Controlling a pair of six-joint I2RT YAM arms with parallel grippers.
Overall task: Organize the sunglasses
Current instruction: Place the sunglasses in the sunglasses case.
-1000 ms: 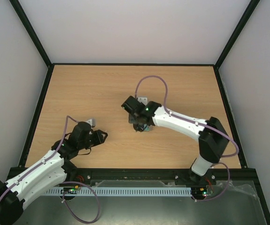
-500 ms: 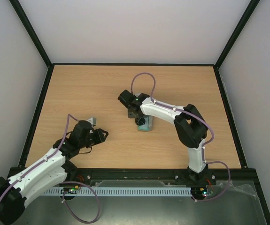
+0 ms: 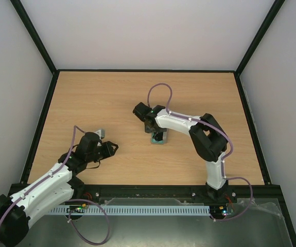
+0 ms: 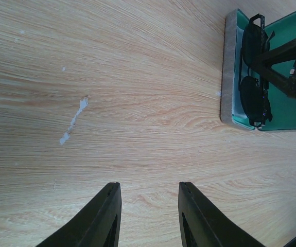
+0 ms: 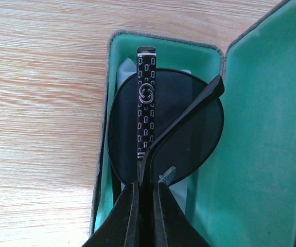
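Right end effector (image 5: 146, 193) clenched on sunglasses (image 5: 189, 128) temple inside open case (image 5: 163, 43), middle of bench (image 3: 96, 103); seat lenses flat before letting go. Left end effector (image 4: 149, 188) released, near-left corner.

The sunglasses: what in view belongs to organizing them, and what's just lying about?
Part of the job:
sunglasses, lying in the open grey case
pale cloth under them
right arm, jaws shut on one temple

Just there:
left arm, jaws open over the table, holding nothing
white scuff on the wood
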